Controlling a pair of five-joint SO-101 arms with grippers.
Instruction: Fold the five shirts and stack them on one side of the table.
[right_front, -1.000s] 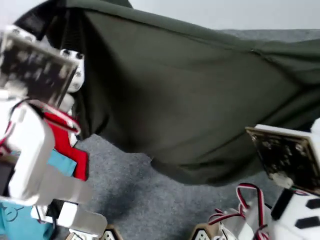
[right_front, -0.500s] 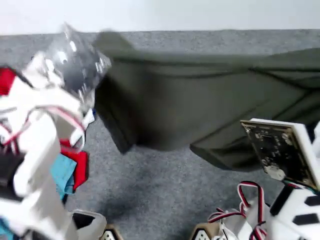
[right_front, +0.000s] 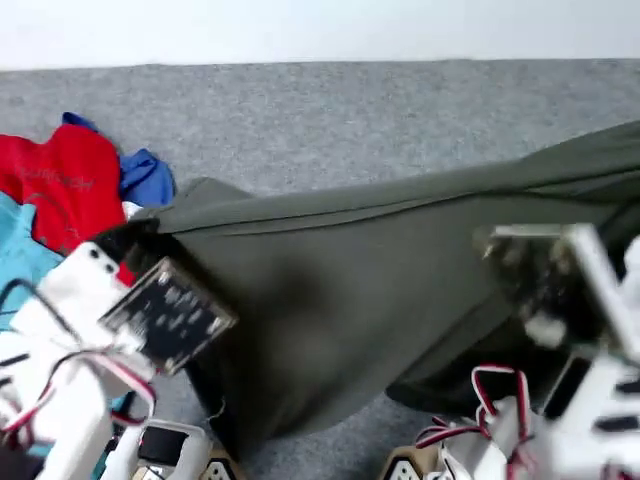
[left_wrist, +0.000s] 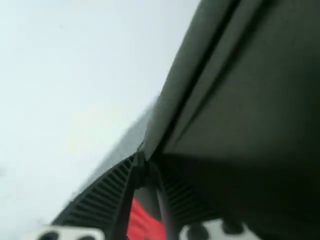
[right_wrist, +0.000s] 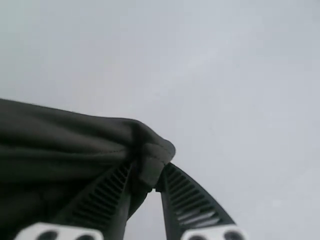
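You've got 4 shirts in sight: 1 olive shirt (right_front: 380, 270), 1 red shirt (right_front: 60, 185), 1 blue shirt (right_front: 148, 178), 1 teal shirt (right_front: 20, 255). And 2 grippers: left gripper (left_wrist: 141, 162), right gripper (right_wrist: 148, 172).

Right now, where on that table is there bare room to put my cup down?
The far strip of grey table, between the wall and the olive shirt, is bare. A smaller patch lies at the front, between that shirt's lower edge and the arm bases. The left side is crowded: red shirt, blue shirt, teal shirt.
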